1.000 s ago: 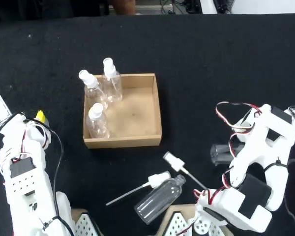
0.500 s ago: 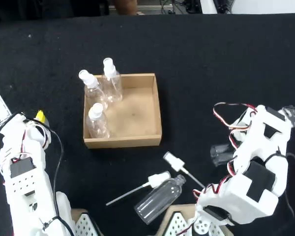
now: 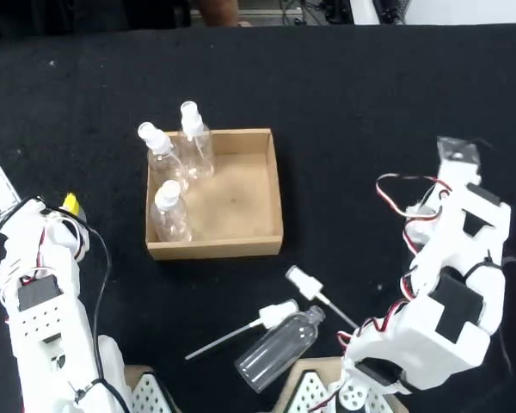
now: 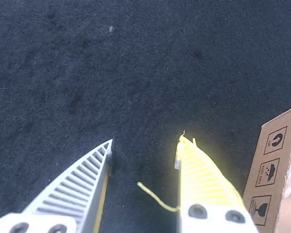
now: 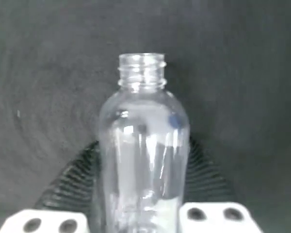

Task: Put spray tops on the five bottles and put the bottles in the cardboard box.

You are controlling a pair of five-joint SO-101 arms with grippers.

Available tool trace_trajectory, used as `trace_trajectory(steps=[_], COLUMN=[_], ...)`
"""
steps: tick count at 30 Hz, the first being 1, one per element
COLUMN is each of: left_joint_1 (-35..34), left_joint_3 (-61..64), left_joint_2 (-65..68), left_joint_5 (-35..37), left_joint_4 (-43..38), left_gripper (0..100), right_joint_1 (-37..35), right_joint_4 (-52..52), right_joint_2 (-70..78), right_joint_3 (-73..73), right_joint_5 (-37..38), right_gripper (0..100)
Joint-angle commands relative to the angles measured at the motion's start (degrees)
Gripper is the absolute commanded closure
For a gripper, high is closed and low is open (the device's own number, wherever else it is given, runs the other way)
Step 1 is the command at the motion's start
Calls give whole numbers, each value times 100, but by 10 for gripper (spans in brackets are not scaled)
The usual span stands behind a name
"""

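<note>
Jaws on my left gripper (image 4: 146,141) stand wide apart over bare table (image 3: 344,95), holding nothing, with the box (image 3: 275,185) close by. I see three capped bottles (image 3: 170,211) upright in the box along its left side. In front of it an uncapped bottle (image 3: 279,348) lies on its side, two spray tops (image 3: 305,282) loose just beside its neck. My right gripper (image 3: 456,172) is clamped on a second bottle (image 5: 143,121), neck bare, at the table's right.

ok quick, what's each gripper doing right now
left gripper: open, holding nothing
right gripper: closed on a clear bottle with no spray top
</note>
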Motion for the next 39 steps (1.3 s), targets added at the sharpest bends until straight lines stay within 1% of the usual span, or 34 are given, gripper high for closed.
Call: trace_trajectory(steps=[1, 3, 4, 5, 6, 8, 11, 13, 15, 16, 19, 21, 23, 27, 30, 37, 39], left_joint_1=[-40, -40, -40, -40, -31, -4, -22, -31, -13, -13, -31, -40, -40, -40, -40, -40, -40], left_joint_3=[-110, -110, -110, -110, -110, -110, -48, -48, -48, -48, -48, -48, -48, -40, -40, -40, -40], left_joint_2=[-123, -123, -123, -123, -123, -123, -123, -123, -123, -123, -123, -123, -123, -123, -123, -123, -123], left_joint_5=[-35, -35, -35, -35, -35, -35, -35, -35, -35, -35, -35, -35, -35, -35, -35, -35, -35], left_joint_4=[9, 9, 9, 9, 9, -18, -255, -281, -281, -281, -273, -273, -273, -273, -273, -273, -273], left_gripper=[809, 809, 809, 809, 809, 809, 809, 809, 809, 809, 809, 809, 809, 809, 809, 809, 809], right_joint_1=[70, 185, 220, 264, 264, 264, 255, 255, 246, 211, 79, 0, -35, -44, 0, 88, 114], right_joint_4=[-26, 185, 316, 448, 527, 677, 1064, 1424, 1767, 1925, 2382, 2620, 2629, 2286, 2040, 1574, 1609], right_joint_2=[-4, -4, -31, -40, -48, -48, -31, 4, 13, 22, 22, 22, 31, 66, 312, 1253, 1341], right_joint_3=[-391, -409, -409, -409, -418, -558, -901, -1244, -1481, -1587, -1912, -2123, -2229, -2229, -2273, -2290, -2466], right_joint_5=[2189, 3235, 3640, 3851, 3895, 3719, 2901, 2505, 2365, 2365, 2163, 1820, 1574, 1591, 2031, 2013, 1793], right_gripper=[821, 819, 818, 818, 818, 818, 805, 743, 671, 658, 686, 694, 694, 694, 694, 698, 702])
